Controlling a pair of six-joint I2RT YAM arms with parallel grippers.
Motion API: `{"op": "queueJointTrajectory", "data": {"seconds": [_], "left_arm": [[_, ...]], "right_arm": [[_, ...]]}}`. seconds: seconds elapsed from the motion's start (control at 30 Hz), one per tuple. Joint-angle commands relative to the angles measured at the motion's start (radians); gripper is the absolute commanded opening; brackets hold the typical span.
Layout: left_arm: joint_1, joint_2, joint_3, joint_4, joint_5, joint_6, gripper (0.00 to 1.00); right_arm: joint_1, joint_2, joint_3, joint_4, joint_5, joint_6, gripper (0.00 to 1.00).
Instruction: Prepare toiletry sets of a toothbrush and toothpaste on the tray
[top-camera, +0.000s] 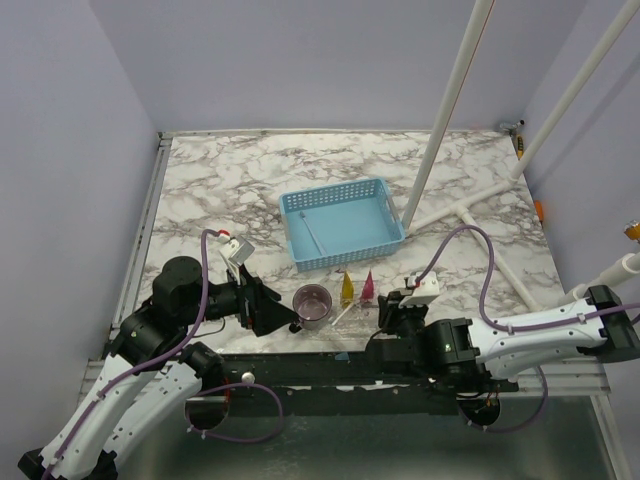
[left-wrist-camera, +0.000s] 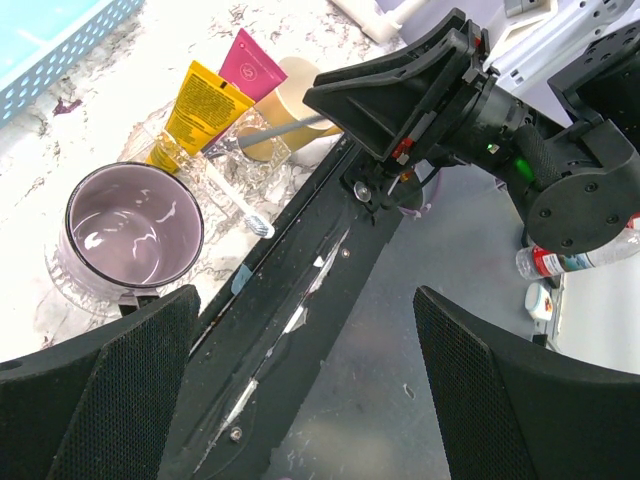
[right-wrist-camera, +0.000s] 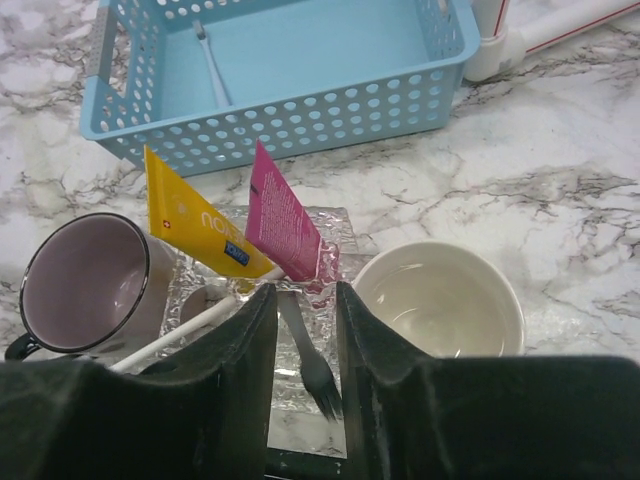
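Pink tube (right-wrist-camera: 283, 215) just ahead of nearer right gripper (right-wrist-camera: 306, 296), leaning up and left; jaws a little apart, empty.

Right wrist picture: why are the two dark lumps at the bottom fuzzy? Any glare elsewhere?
Right wrist view: those are the jaws, too near the lens to focus; the pink tube and blue basket behind are sharp. Left wrist view: white glare streaks inside the purple mug. Top view: even light, soft shadows.
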Motion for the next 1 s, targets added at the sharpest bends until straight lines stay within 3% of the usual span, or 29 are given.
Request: {"op": "queueJointTrajectory", "data": {"seconds": [0.0,0.17,0.43,0.7,0.97], "left_arm": [[0.007,0.001,-0.009,0.017,-0.003,-0.002,0.87],[0.007,0.001,-0.009,0.019,0.000,-0.002,0.87],[0.008,0.005,-0.003,0.018,-0.003,-0.005,0.87],[0.007,0.018,0.039,-0.014,-0.054,0.001,0.87],[0.008,0.052,0.112,-0.066,-0.199,0.027,0.89]], "right_arm": [[0.002,0.007,0.024,-0.058,0.029,0.049,0.36],[0.004,-0.001,0.048,-0.078,0.028,0.044,0.44],[0.003,-0.037,0.089,-0.082,0.037,-0.021,0.47],[0.003,-0.098,0.157,-0.029,0.028,-0.215,0.54],[0.002,-0.171,0.201,0.116,0.010,-0.543,0.65]]}}
